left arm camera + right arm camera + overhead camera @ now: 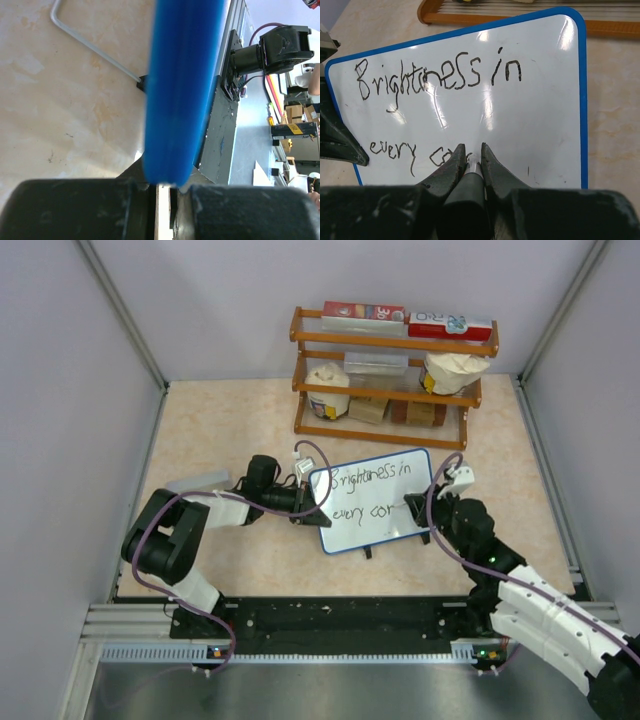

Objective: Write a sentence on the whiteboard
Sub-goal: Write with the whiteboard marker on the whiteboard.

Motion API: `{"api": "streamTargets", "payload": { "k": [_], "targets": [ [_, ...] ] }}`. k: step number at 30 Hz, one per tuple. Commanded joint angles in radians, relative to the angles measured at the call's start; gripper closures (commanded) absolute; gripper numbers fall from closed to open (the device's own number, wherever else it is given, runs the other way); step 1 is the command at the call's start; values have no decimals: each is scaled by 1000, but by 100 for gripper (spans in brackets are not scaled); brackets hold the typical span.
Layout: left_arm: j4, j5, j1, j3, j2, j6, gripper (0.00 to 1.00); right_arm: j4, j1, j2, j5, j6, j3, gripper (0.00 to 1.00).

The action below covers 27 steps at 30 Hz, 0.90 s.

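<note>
The whiteboard (375,502) stands tilted at mid-table, white with a blue rim. The sentence (372,480) on it reads "Brightness in" and below it "every cor" in black marker. My left gripper (303,502) is shut on the board's left edge; in the left wrist view the blue rim (180,85) runs out from between the fingers. My right gripper (412,508) is shut on a black marker (467,192), its tip on the board at the end of the second line (440,156), part of which the fingers (450,170) hide.
A wooden rack (392,375) with boxes, jars and bags stands behind the board. Grey walls enclose the table on the left, right and back. A thin metal rod (92,47) lies on the table under the board in the left wrist view.
</note>
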Motion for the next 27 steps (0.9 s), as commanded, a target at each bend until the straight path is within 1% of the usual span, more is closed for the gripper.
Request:
{"api": "streamTargets", "payload": {
  "k": [1, 10, 14, 21, 27],
  "targets": [
    [-17, -137, 18, -12, 20, 10, 100, -9, 2, -28, 14, -15, 8, 100],
    [-15, -135, 19, -12, 18, 10, 100, 0, 1, -73, 5, -18, 60, 100],
    [-15, -135, 18, -11, 18, 10, 100, -9, 1, -38, 25, -25, 74, 100],
    [-14, -134, 19, -12, 18, 10, 100, 30, -7, 2, 36, 2, 33, 100],
    [-14, -132, 18, -11, 20, 10, 100, 8, -12, 33, 28, 2, 25, 100]
  ]
}}
